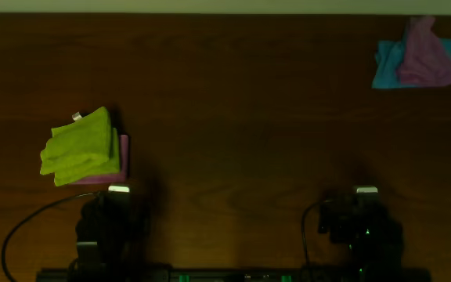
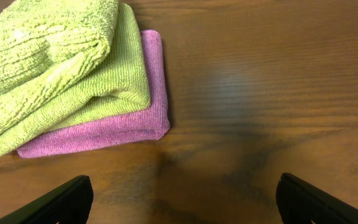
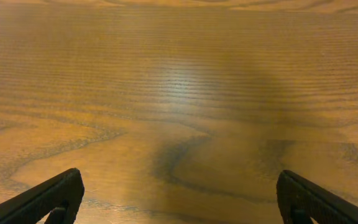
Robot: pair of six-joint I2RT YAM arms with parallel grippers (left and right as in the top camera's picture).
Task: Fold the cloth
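Observation:
A crumpled purple-magenta cloth (image 1: 423,55) lies at the far right of the table, on top of a bright blue cloth (image 1: 384,69). Neither wrist view shows it. My left gripper (image 1: 118,190) is open and empty over bare wood near the front left; in the left wrist view (image 2: 182,199) its fingers are spread wide. My right gripper (image 1: 366,190) is open and empty near the front right, far from the purple cloth; the right wrist view (image 3: 179,196) shows only bare wood between its fingers.
A folded lime-green cloth (image 1: 79,146) lies on a folded pink-purple cloth (image 1: 122,160) at the left, just beyond my left gripper. Both also show in the left wrist view: the green cloth (image 2: 55,68) and the pink-purple cloth (image 2: 120,127). The table (image 1: 241,117) is dark wood.

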